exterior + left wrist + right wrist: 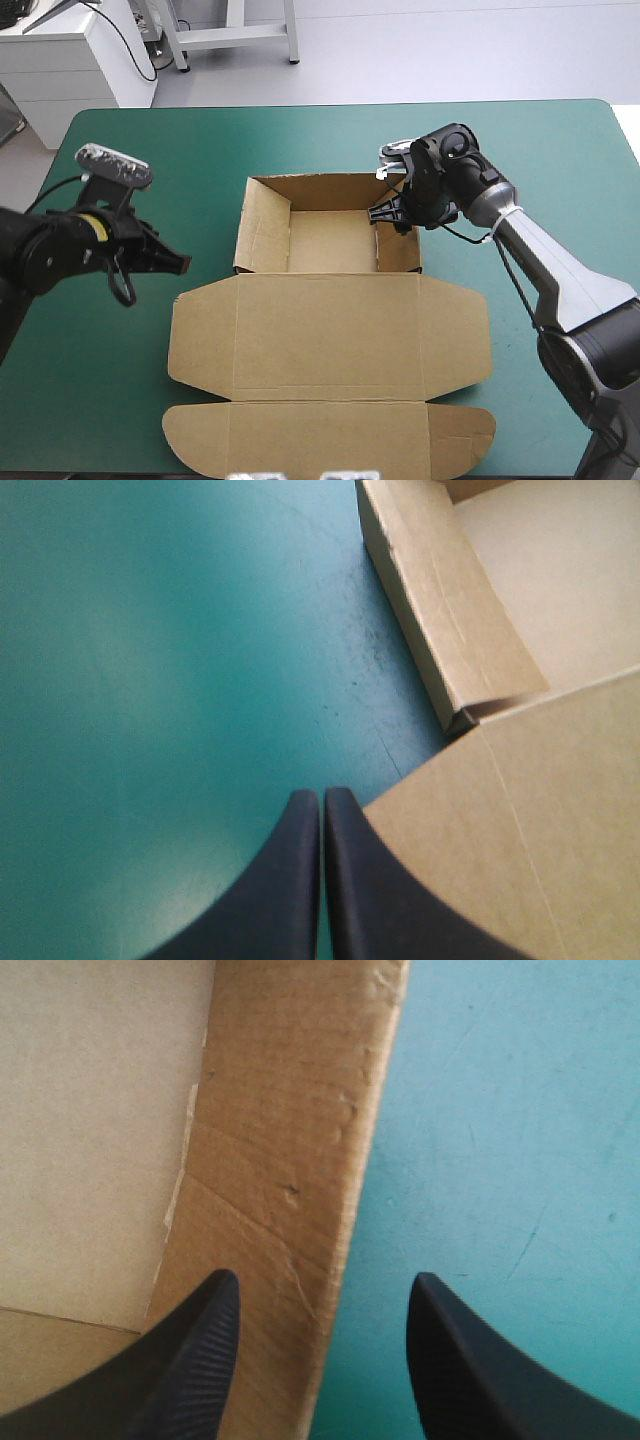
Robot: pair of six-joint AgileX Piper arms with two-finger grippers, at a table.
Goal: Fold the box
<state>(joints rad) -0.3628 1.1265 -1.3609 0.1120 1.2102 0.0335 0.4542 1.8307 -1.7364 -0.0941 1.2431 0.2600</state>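
The brown box [328, 335] lies mid-table as an open tray with its walls raised and its lid spread flat toward the near edge. My right gripper [386, 212] is open at the tray's right wall [398, 250]. In the right wrist view that right wall [290, 1160] stands between the fingers of the right gripper [325, 1305], with the tray floor [90, 1110] on one side and the cover on the other. My left gripper [181, 264] hovers shut over the cover just left of the box. The left gripper [322, 815] points past the tray's left wall [440, 620] and a lid flap [530, 830].
Bare teal-green cover [120, 380] runs to the left of the box and also fills the table's right side [560, 180]. The lid's front flap [330, 438] reaches close to the near table edge.
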